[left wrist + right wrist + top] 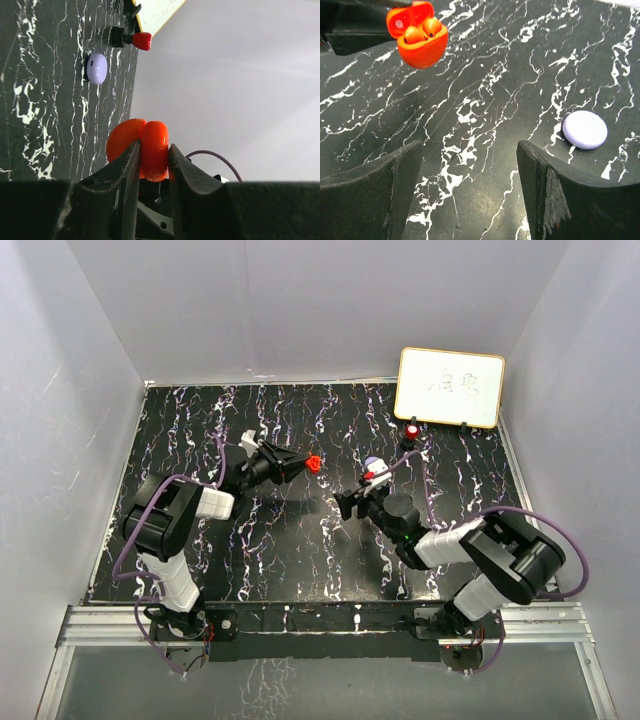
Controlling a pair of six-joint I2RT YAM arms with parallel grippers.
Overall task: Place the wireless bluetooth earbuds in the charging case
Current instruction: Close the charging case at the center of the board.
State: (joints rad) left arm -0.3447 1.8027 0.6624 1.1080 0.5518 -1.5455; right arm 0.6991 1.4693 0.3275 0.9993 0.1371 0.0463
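Observation:
My left gripper [152, 150] is shut on a red charging case [145, 145], held above the table [300, 540]. In the right wrist view that case [417, 40] hangs at the upper left with its lid up, and two red earbuds [415, 35] sit in its wells. From above, the case [314, 465] shows at the tip of the left gripper [305, 466]. My right gripper [470, 150] is open with nothing between its fingers, only bare table. It hovers low, to the right of the red case [348, 504]. A shut pale purple case [584, 129] lies just to its right.
A small red piece on a black stand [411, 428] sits at the back right, in front of a framed whiteboard [450, 387]. The purple case [97, 68] lies between that stand [131, 39] and the grippers. Grey walls close in the table on three sides.

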